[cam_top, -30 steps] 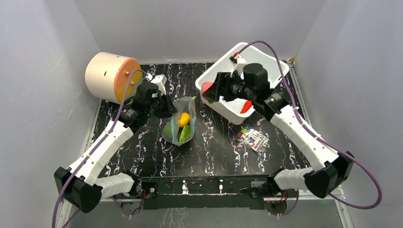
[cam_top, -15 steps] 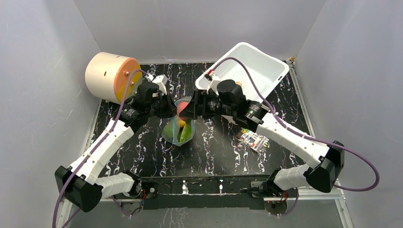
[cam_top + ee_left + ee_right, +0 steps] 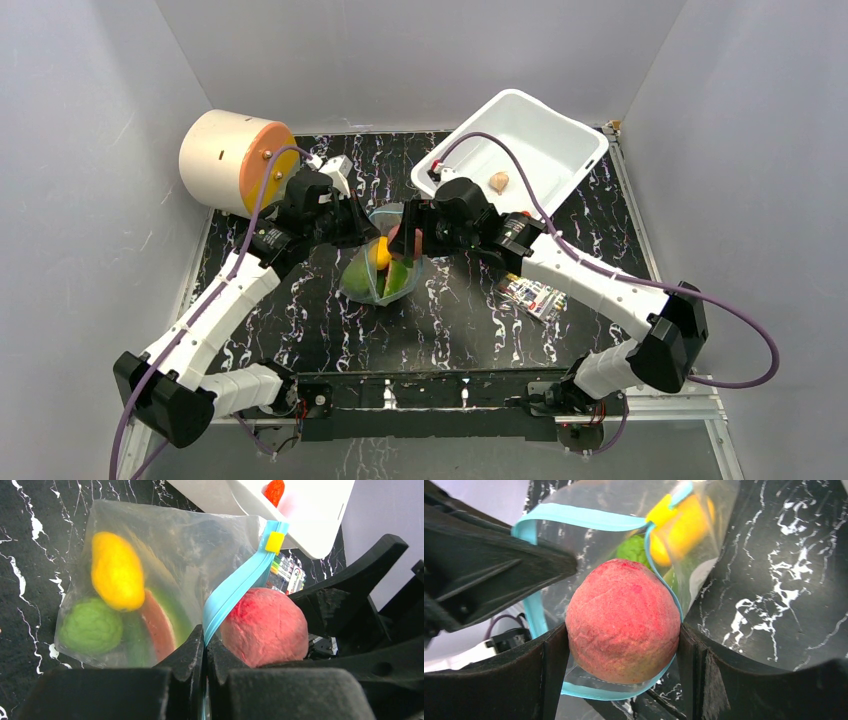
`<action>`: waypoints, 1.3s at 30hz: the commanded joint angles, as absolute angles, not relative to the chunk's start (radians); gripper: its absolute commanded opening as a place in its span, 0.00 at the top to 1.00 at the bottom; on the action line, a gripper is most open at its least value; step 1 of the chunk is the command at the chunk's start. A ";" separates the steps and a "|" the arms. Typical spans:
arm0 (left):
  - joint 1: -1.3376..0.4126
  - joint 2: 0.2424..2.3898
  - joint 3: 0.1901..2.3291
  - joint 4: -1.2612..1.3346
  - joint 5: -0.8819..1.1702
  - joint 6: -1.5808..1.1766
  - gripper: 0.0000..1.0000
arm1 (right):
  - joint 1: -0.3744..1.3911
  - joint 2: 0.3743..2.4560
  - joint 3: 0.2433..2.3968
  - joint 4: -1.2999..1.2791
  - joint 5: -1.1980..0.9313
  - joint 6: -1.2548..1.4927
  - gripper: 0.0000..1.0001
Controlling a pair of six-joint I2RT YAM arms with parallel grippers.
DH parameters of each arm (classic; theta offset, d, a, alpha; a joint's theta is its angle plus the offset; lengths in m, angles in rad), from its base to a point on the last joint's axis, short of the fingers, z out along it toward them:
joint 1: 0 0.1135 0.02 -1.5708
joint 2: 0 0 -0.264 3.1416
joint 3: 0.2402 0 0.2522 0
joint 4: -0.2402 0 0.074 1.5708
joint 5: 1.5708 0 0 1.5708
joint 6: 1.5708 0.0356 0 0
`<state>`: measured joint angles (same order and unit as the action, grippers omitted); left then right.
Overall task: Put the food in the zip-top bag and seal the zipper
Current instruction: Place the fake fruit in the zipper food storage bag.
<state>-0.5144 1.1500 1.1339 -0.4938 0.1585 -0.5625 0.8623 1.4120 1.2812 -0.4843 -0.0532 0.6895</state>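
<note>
The clear zip-top bag [image 3: 378,278] stands on the black marbled table, mouth held open. My left gripper [image 3: 205,647] is shut on its blue-teal zipper [image 3: 234,589] at the near lip. Inside lie pieces of food: a yellow one [image 3: 117,571], a green one [image 3: 91,626] and a red-and-green slice [image 3: 158,626]. My right gripper [image 3: 623,641] is shut on a round red-pink fruit [image 3: 623,620], which sits in the ring of the zipper strip [image 3: 574,517] at the bag's mouth. From above, the right gripper [image 3: 407,241] meets the left gripper [image 3: 362,226] over the bag.
A tilted white bin [image 3: 575,165] at the back right holds a beige piece [image 3: 499,181] and an orange-red one [image 3: 274,490]. A cream and orange cylinder [image 3: 235,160] lies at the back left. A flat printed packet [image 3: 533,292] lies right of the bag.
My right arm has swung left from the white bin with the red-pink fruit and brought it down into the bag's mouth. The left gripper has kept its hold.
</note>
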 commanded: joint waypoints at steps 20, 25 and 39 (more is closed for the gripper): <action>-0.518 1.137 1.139 -0.441 0.195 -0.613 1.00 | 0.868 1.400 1.338 -0.495 -0.059 0.638 0.26; -0.518 1.143 1.134 -0.436 0.195 -0.622 1.00 | 0.868 1.391 1.338 -0.500 -0.084 0.626 0.21; -0.518 1.149 1.111 -0.455 0.145 -0.629 1.00 | 0.867 1.365 1.473 -0.538 -0.005 0.456 0.26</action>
